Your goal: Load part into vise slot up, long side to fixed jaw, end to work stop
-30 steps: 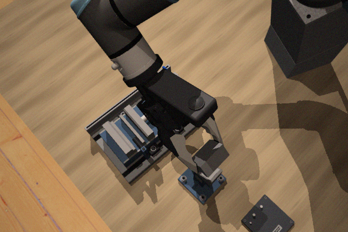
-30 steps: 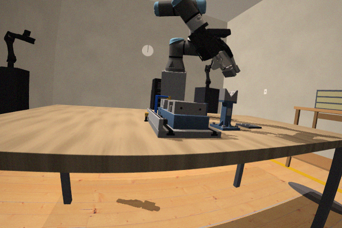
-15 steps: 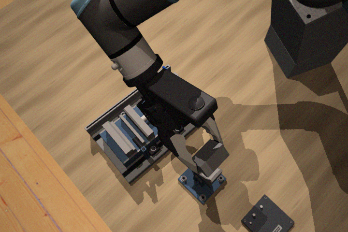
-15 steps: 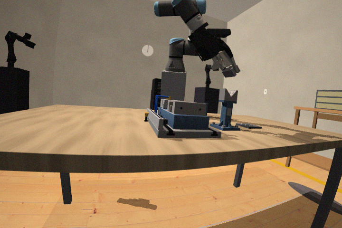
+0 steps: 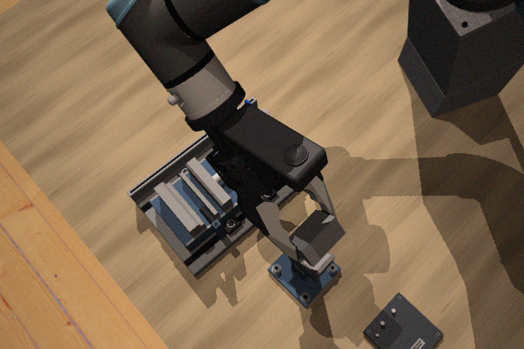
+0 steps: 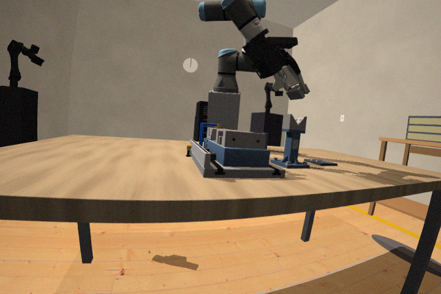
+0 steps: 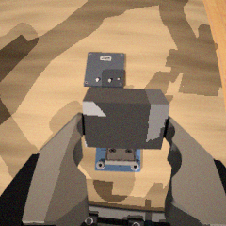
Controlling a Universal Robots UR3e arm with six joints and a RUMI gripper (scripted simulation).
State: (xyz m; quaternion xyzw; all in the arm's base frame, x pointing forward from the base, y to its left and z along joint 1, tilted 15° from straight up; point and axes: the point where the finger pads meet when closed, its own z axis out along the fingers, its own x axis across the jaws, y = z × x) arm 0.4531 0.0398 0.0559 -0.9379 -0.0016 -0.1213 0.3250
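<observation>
My gripper is shut on the dark grey block, gripping it by two opposite sides. The block is tilted in the air above the V-block, with a gap below it in the exterior view. No milled slot can be made out on its visible faces. The vise's fixed jaw is the outer one; the rod-side jaw stands apart from it. A low bar and the work stop show between them. The infeed plate bears no block.
The vise's grey base lies beside the V-block's blue foot. A blue bracket rises at the vise's far side. The arm's pedestal stands behind. The wrist covers part of the vise in the top view.
</observation>
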